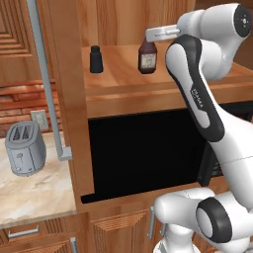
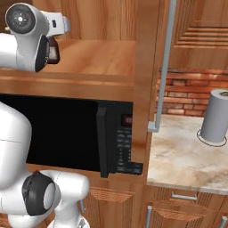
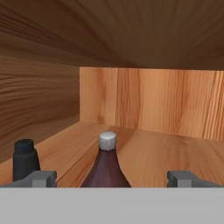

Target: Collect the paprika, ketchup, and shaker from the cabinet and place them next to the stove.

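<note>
Reaching into the cabinet (image 1: 74, 99) above the shelf plank, with the gripper (image 3: 111, 178) standing wide open and gripping nothing. Fingertips (image 3: 41, 178) showing far apart at the bottom of the hand view, straddling the ketchup (image 3: 106, 168) without touching it. Ketchup standing upright straight ahead between the open jaws, grey cap up, pale label facing out in the left base view. Shaker (image 3: 25, 161) standing upright just beyond the left fingertip, apart from the ketchup, nearer the side panel. Cabinet back wall lying well ahead of the claw. Microwave (image 2: 118, 142) sitting in the black recess below the claw. Toaster (image 1: 24, 148) resting low and far off on the counter.
</note>
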